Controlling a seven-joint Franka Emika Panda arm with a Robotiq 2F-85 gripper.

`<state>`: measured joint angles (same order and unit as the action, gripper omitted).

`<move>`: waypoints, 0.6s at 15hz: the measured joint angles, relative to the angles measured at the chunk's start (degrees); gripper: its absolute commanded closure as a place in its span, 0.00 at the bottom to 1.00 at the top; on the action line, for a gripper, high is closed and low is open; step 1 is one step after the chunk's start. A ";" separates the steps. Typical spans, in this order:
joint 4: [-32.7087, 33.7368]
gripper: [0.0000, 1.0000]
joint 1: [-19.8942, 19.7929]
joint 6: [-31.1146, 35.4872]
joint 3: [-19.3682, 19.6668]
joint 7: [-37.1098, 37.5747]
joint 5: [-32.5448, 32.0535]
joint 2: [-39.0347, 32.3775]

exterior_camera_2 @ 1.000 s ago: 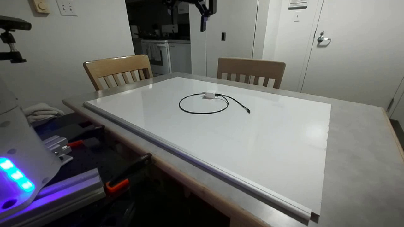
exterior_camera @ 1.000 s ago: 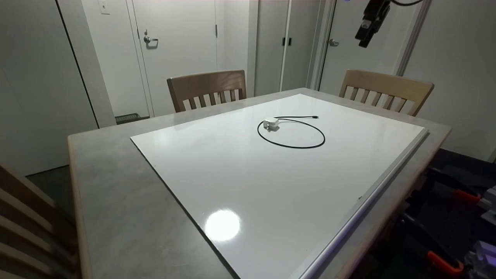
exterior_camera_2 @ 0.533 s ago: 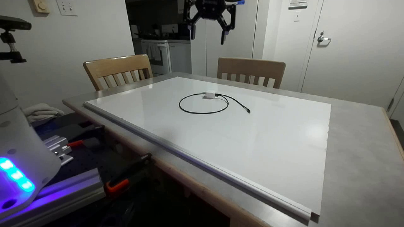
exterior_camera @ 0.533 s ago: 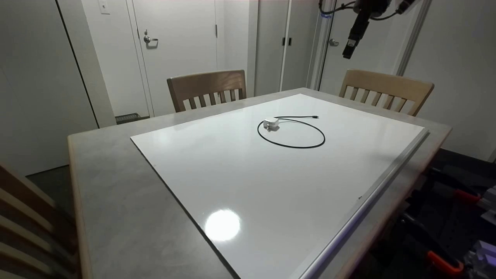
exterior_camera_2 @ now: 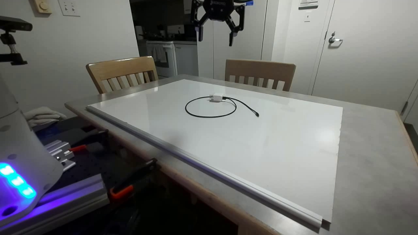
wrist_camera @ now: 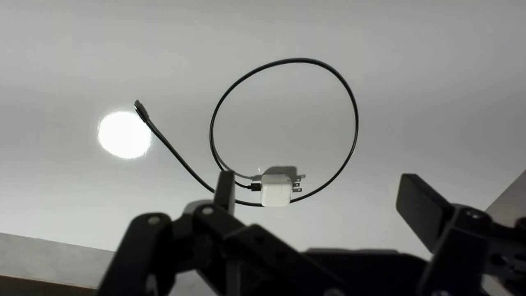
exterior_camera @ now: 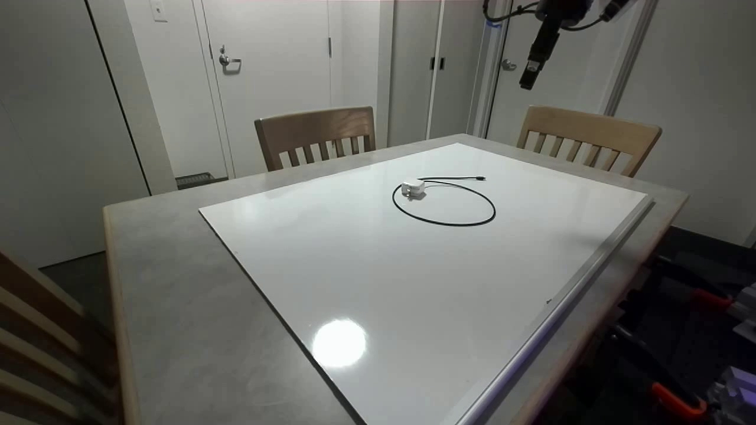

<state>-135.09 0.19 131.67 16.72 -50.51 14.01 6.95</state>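
The jaws are spread wide and hang tips-down, well apart from and high above a white board (exterior_camera_2: 267, 143) lying flat on the grey tabletop (exterior_camera_2: 372, 156). Nearest below them are a white charger (wrist_camera: 276, 195) and a black cable (wrist_camera: 356, 119), resting on the board; in the wrist view the charger shows between the two tips, closer to one of them, which covers a short stretch of the cable. One long edge of the board carries a metal rail (exterior_camera_2: 209, 168); the charger lies nearer the opposite long edge, well in from every corner. Its metal prongs (wrist_camera: 296, 190) point away from the cable's plug (wrist_camera: 255, 187), which sits in the opposite face. From that plug the cable sweeps in a single wide loop toward the railed edge, then comes back to the charger, where it is partly hidden; whether it passes under or just beside cannot be told. It runs on to a free end (wrist_camera: 141, 110), resting on the board and in the wrist view at the rim of a round glare (wrist_camera: 123, 135). A chair (exterior_camera_2: 259, 73) stands past the tabletop's edge on the charger's side, and a second chair (exterior_camera_2: 124, 71) past a short edge. Near the tabletop's edge on the railed side are a clamp (exterior_camera_2: 122, 193) with an orange end and the robot's base (exterior_camera_2: 29, 147), lit blue.
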 measured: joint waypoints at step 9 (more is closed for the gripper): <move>1.30 0.00 -2.53 4.69 -1.25 -14.47 2.47 -8.11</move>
<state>-133.79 -2.34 136.36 15.46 -64.98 16.49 -1.16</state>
